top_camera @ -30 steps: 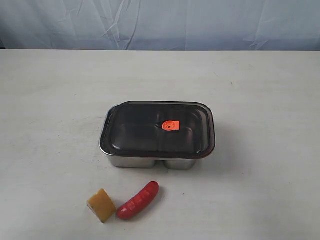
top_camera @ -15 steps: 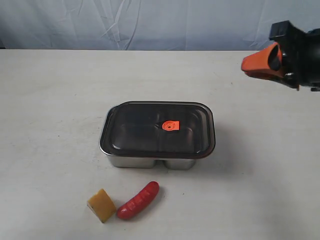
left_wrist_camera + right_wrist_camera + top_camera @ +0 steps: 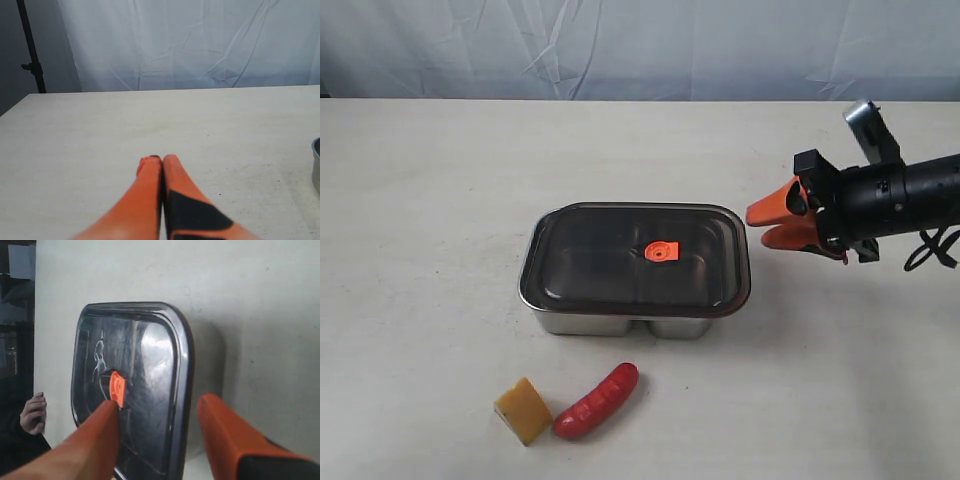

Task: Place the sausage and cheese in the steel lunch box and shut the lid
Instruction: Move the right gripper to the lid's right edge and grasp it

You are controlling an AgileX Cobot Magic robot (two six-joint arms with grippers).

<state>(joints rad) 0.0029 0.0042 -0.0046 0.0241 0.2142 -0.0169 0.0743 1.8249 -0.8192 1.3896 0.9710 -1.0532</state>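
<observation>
**Right gripper closing in on the lidded box**

The right gripper (image 3: pixel 759 227) is now hanging lower and much nearer the steel lunch box (image 3: pixel 620 323) than half a second ago, when it was sitting high and well off beyond the box's right side; a second ago it was not showing at all. Its tips are now pointing at the box's right end, just beside it and not touching. Its orange fingers (image 3: pixel 100 435) are standing wide apart and gripping nothing. The box, lid, sausage and cheese are lying exactly where they were.

The lid (image 3: pixel 600 260) is sitting flat on the lunch box, covering it fully, with its orange tab (image 3: pixel 661 252) facing up. The dark lid is hiding whatever is inside; cannot tell the contents.

The sausage (image 3: pixel 597 400) is lying on the worktop (image 3: pixel 420 200) in front of the box, near its front wall. The cheese (image 3: pixel 524 410) is sitting just beside the sausage, on the side away from the right gripper.

The left gripper (image 3: pixel 160 159) is hovering over bare worktop, fingers pressed together, gripping nothing, with only the box's edge (image 3: pixel 316 165) showing in its wrist view.
</observation>
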